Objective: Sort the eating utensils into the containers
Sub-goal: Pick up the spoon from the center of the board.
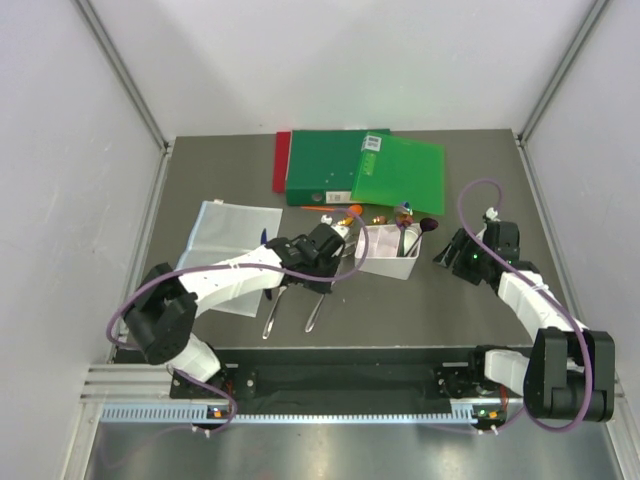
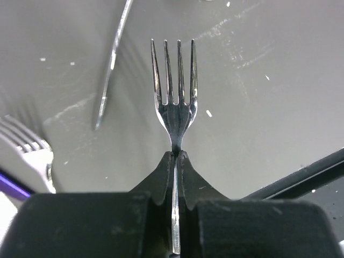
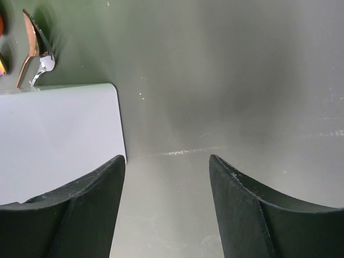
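Note:
My left gripper (image 2: 176,156) is shut on the neck of a silver fork (image 2: 174,97), whose tines point away over the grey table. In the top view this gripper (image 1: 338,243) sits just left of the white bin (image 1: 388,266), which holds several utensils standing up. Two silver utensils (image 1: 272,315) lie on the table near the left arm. A second fork (image 2: 32,148) and a slim silver handle (image 2: 113,59) show in the left wrist view. My right gripper (image 3: 166,161) is open and empty beside the bin's white wall (image 3: 54,140); it is (image 1: 447,250) to the right of the bin.
Green folders (image 1: 365,170) and a red one (image 1: 281,160) lie at the back. A clear plastic sheet (image 1: 230,245) lies left of centre. An orange utensil (image 1: 330,208) rests in front of the folders. A copper-coloured utensil (image 3: 32,45) shows beyond the bin.

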`<state>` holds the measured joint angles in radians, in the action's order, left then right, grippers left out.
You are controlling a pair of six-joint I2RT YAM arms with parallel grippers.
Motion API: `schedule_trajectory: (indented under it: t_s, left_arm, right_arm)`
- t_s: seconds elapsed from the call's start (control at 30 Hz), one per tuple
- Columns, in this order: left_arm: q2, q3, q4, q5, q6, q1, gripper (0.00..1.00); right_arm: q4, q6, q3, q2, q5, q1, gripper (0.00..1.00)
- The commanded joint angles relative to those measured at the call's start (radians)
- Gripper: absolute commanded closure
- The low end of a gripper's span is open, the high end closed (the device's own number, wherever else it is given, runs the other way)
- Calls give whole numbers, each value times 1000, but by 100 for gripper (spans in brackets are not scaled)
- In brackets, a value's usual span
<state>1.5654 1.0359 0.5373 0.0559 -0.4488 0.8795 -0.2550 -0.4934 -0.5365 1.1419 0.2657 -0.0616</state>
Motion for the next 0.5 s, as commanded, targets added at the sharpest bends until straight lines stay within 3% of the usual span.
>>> schedule_trajectory:
  t_s: [0.0, 0.2, 0.47]
  left_arm:
    - [-54, -62, 6, 2, -1, -14, 100]
    - [-142, -235, -216, 12, -79, -14, 100]
    - [-234, -312, -324, 48, -102, -13, 100]
  right_arm:
    - [36, -5, -14, -4, 17, -10, 36]
    - [36, -11, -6, -16, 14, -10, 36]
    - [30, -14, -16, -10, 9, -10, 36]
